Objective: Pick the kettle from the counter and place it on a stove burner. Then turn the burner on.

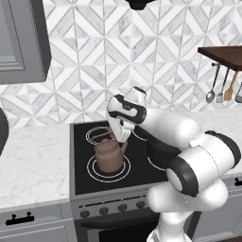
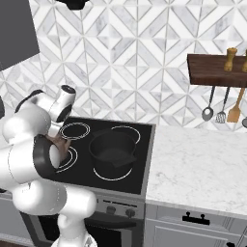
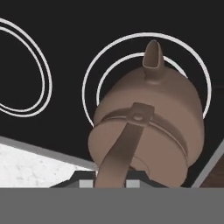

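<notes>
Hand (image 3: 111, 177) clamped on kettle (image 3: 148, 127) handle, over stove burner (image 3: 144, 74)

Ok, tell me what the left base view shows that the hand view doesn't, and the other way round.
Left base view alone: the stove knobs, the hanging utensils, the patterned wall tiles and the arm reaching over the cooktop. Hand view alone: the hand shut on the kettle's handle, close up, and the open mouth of the spout. Both: the kettle over the double-ring burner on the black cooktop, with white counter beside it.
</notes>
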Robot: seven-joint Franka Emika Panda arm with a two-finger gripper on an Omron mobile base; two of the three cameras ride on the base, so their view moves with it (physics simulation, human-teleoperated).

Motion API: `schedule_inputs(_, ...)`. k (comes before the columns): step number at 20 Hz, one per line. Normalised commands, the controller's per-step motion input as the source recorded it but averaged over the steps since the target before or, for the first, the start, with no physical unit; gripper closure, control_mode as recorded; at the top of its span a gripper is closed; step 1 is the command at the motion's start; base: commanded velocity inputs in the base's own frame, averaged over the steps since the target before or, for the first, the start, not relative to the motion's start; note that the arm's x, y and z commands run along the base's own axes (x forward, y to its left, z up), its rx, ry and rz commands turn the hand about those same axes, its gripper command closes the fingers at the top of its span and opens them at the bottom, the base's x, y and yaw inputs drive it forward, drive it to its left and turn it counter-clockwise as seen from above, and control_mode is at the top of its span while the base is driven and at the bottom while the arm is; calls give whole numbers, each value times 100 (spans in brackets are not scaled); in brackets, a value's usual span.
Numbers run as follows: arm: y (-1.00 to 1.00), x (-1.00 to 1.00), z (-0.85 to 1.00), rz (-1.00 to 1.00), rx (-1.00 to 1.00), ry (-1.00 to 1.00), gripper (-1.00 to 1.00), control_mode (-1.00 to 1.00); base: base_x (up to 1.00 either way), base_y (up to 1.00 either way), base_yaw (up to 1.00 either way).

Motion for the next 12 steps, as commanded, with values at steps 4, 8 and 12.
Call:
schedule_inputs(4, 5, -13, -1, 0, 0, -8, 100, -100, 0, 0, 0)
schedule_inputs(8, 0, -6, -1, -4, 3, -17, 100, -100, 0, 0, 0)
schedule_inputs(12, 3, 1, -8, -11, 20, -7, 100, -100, 0, 0, 0)
